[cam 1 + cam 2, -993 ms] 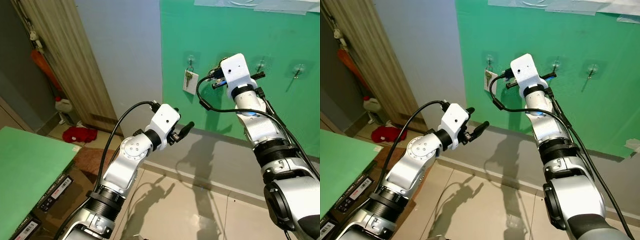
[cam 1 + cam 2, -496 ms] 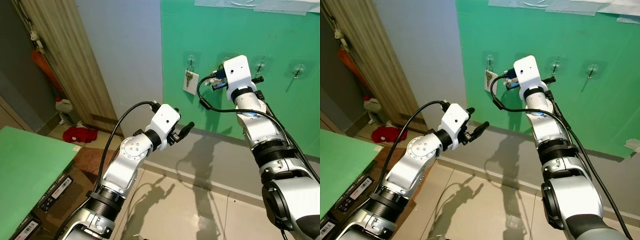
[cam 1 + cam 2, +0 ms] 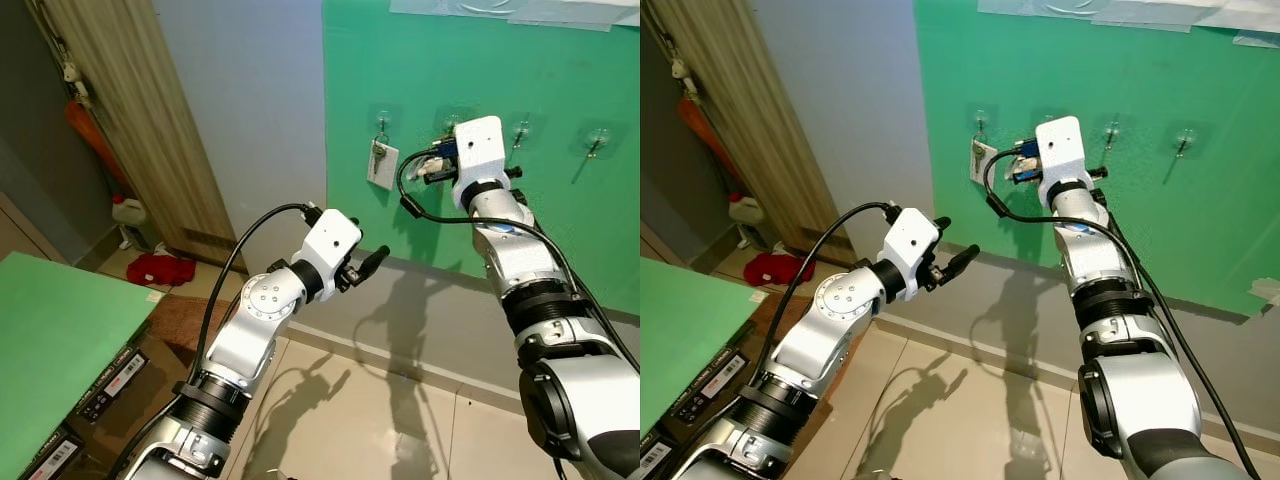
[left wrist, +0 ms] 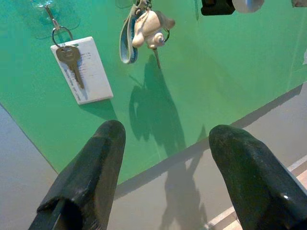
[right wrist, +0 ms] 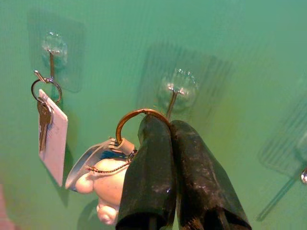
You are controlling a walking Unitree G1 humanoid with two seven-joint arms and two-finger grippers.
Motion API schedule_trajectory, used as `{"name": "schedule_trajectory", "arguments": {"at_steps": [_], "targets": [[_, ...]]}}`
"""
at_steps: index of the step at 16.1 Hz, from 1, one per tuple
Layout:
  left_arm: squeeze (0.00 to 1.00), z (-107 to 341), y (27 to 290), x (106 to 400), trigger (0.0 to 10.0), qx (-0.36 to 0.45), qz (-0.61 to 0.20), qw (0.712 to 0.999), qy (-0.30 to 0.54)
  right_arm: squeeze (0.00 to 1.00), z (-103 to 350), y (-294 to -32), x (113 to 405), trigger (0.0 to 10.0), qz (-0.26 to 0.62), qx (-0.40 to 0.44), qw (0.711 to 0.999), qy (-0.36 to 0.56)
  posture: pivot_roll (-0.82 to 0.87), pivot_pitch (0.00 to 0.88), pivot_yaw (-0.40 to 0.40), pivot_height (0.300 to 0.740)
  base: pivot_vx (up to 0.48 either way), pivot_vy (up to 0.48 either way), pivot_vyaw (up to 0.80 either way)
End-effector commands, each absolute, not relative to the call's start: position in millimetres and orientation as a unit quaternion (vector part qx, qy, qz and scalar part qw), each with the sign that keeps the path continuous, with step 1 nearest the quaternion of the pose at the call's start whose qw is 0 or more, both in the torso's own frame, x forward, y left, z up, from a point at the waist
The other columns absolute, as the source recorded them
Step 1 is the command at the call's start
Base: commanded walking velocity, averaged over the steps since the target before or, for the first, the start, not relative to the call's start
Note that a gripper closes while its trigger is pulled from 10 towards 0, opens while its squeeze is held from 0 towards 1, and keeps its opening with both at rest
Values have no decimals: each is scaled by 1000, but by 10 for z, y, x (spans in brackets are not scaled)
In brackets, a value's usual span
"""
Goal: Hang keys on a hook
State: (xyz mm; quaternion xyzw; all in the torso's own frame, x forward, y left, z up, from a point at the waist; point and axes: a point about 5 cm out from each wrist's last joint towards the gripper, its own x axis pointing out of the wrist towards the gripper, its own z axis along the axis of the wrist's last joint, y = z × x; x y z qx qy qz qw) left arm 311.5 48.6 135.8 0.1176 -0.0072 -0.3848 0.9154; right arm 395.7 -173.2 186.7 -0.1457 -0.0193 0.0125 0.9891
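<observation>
While the right gripper (image 5: 168, 129) pinches the keys (image 5: 112, 179) at a hook (image 5: 175, 93), upper centre, a tagged key (image 4: 79, 64) hangs beside; the left gripper (image 4: 165, 139) gapes empty.

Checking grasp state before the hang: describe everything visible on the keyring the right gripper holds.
The keyring is a thin brass-coloured metal loop, pinched at its right side by the shut right gripper, close up to a clear adhesive hook on the green wall; whether ring and hook touch can't be told. From it dangle a cream figurine charm on a fine chain and a blue strap.
</observation>
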Motion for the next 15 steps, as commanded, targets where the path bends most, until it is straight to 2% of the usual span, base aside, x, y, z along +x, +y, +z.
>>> {"name": "schedule_trajectory", "arguments": {"at_steps": [1,9,15], "targets": [[0,1386,482,3117,10000,124,-387,913,-10,0,1864,-1720,3967,0,15,-125,992,-11,-74,0,77,740,0,0,0],[0,1376,473,3109,10000,124,-392,912,-7,0,1846,-1753,3976,0,15,-57,998,19,-76,0,77,740,0,0,0],[0,1367,464,3099,10000,124,-395,910,-6,0,1999,-1722,3951,0,1,-227,972,-61,-78,0,78,740,0,0,0]]}}
